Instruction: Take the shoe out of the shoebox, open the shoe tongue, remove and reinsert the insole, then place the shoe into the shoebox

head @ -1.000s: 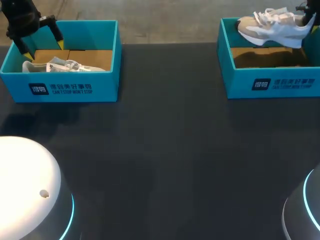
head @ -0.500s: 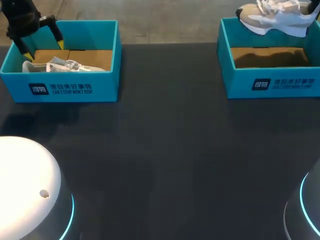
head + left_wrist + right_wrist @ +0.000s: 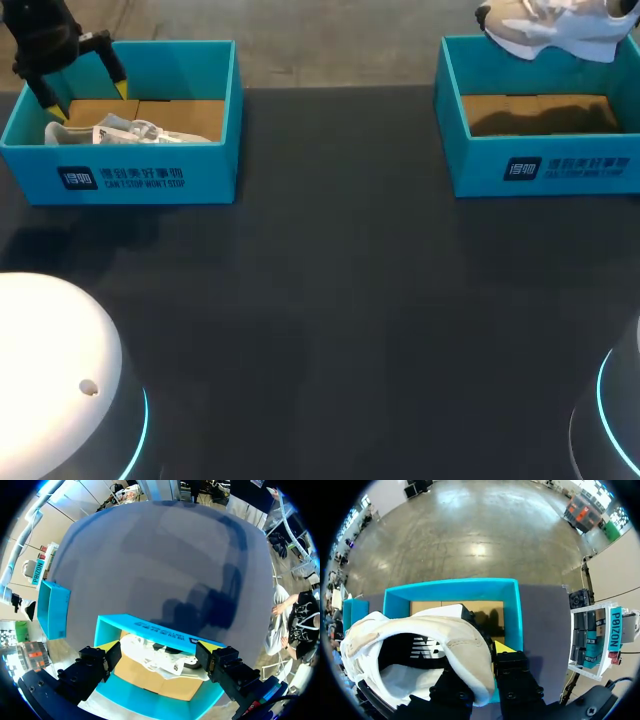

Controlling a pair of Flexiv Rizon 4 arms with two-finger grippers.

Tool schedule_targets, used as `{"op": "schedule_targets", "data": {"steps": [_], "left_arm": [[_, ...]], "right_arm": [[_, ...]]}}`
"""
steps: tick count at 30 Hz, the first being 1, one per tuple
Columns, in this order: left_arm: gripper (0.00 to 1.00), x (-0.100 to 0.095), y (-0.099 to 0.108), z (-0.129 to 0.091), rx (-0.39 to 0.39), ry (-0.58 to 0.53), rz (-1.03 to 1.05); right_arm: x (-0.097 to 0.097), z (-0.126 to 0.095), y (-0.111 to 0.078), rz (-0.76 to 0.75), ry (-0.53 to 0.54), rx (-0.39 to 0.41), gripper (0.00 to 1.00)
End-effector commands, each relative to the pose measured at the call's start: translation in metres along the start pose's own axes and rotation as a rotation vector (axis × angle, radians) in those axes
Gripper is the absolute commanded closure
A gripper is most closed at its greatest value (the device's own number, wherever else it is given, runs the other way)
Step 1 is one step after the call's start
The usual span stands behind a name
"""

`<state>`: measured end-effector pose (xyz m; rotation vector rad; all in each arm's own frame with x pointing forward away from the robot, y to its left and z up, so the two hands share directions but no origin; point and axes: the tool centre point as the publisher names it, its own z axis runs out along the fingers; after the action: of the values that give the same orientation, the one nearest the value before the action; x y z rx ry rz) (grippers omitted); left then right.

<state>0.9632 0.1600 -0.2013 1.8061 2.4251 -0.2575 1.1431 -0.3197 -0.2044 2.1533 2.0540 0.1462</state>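
Observation:
A beige and white shoe hangs above the right teal shoebox, whose cardboard floor is bare. In the right wrist view my right gripper is shut on that shoe at its heel collar, above the box; the gripper itself is out of the head view. A second, pale shoe lies in the left teal shoebox. My left gripper hovers open over that box's back left corner. In the left wrist view this shoe lies below and between the spread fingers.
The dark table stretches between the two boxes and toward the front. Two white rounded robot bases sit at the front corners, left and right. The right box shows far off in the left wrist view.
My right gripper has lifted the beige shoe higher above the right box, toward the far edge of the head view. The left arm and its shoe have not moved.

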Motion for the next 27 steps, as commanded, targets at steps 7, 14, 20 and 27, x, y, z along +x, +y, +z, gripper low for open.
{"op": "schedule_targets", "data": {"steps": [7,14,20,27], "left_arm": [[0.00,0.000,0.000,0.000,0.000,0.000,0.001],[0.00,0.000,0.000,0.000,0.000,0.000,0.001],[0.00,0.000,0.000,0.000,0.000,0.000,0.001],[0.00,0.000,0.000,0.000,0.000,0.000,0.001]], "right_arm": [[0.000,-0.001,0.003,0.000,0.001,0.005,1.00],[0.000,-0.001,0.003,0.000,0.001,0.005,1.00],[0.000,-0.004,0.002,0.001,-0.005,0.016,1.00],[0.004,-0.020,-0.006,0.028,-0.048,0.047,1.00]]}}
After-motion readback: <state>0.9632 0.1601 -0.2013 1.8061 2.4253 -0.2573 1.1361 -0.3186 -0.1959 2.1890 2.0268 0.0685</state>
